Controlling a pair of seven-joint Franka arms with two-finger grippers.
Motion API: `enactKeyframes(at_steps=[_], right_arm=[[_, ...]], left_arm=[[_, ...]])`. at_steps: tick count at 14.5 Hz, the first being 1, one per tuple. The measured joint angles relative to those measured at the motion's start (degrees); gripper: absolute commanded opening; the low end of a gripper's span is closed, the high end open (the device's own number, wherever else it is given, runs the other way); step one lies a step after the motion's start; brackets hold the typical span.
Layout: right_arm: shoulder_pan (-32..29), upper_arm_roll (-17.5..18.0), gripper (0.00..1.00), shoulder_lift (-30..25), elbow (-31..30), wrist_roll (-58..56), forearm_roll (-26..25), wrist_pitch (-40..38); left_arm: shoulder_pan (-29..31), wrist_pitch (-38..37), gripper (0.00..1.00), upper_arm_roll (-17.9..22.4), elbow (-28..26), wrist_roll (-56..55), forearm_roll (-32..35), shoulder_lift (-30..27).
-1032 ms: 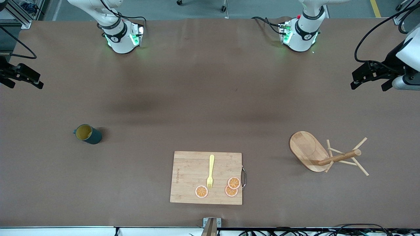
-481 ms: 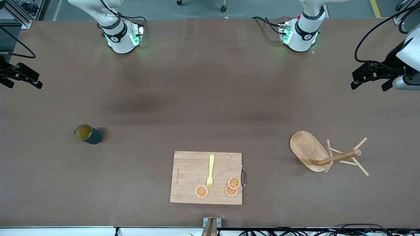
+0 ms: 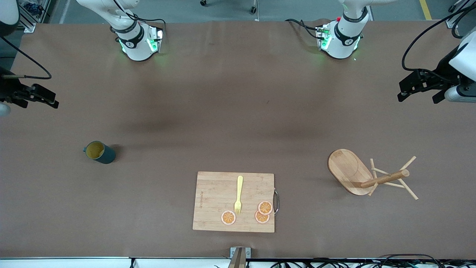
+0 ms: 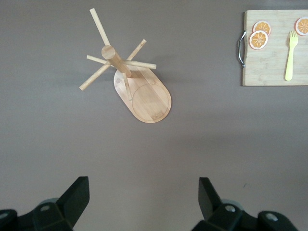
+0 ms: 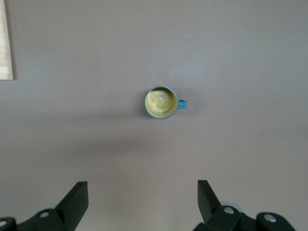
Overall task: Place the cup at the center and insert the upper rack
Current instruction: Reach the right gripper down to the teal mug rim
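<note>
The dark teal cup [image 3: 98,152] with a yellow inside stands upright toward the right arm's end of the table; it also shows in the right wrist view [image 5: 160,102]. The wooden mug tree [image 3: 366,176] stands upright toward the left arm's end, its oval base flat on the table and its post pointing up, pegs pointing outward; it also shows in the left wrist view [image 4: 144,94]. My right gripper [image 3: 39,104] [image 5: 143,195] hangs open and empty above bare table, apart from the cup. My left gripper [image 3: 418,97] hangs open and empty above bare table, apart from the mug tree [image 4: 143,192].
A rectangular bamboo cutting board [image 3: 233,201] lies near the front edge in the middle. It carries a yellow fork [image 3: 238,195] and three orange slices [image 3: 264,207]. The board's metal handle faces the mug tree.
My right gripper has shifted a little inward over the table, toward the cup. The left arm, the cup and the mug tree have not moved.
</note>
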Motion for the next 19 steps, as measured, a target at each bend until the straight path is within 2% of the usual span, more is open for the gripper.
enactKeyframes(at_steps=[7,10,15,19], right_arm=[[0.4,0.1,1.0,8.8,-0.1,-1.1,0.5,2.4],[1.2,0.3,1.0,13.7,-0.3,-1.1,0.8,6.0],[0.8,-0.1,1.0,23.5,-1.1,-1.1,4.7,13.9],[0.8,-0.2,0.95,25.9,-3.1,-1.1,4.8,19.7]], left_arm=[[0.0,0.0,1.0,0.0,0.0,0.0,0.0,0.0],[0.0,0.0,1.0,0.0,0.0,0.0,0.0,0.0],[0.0,0.0,1.0,0.0,0.0,0.0,0.0,0.0],[0.0,0.0,1.0,0.0,0.0,0.0,0.0,0.0]])
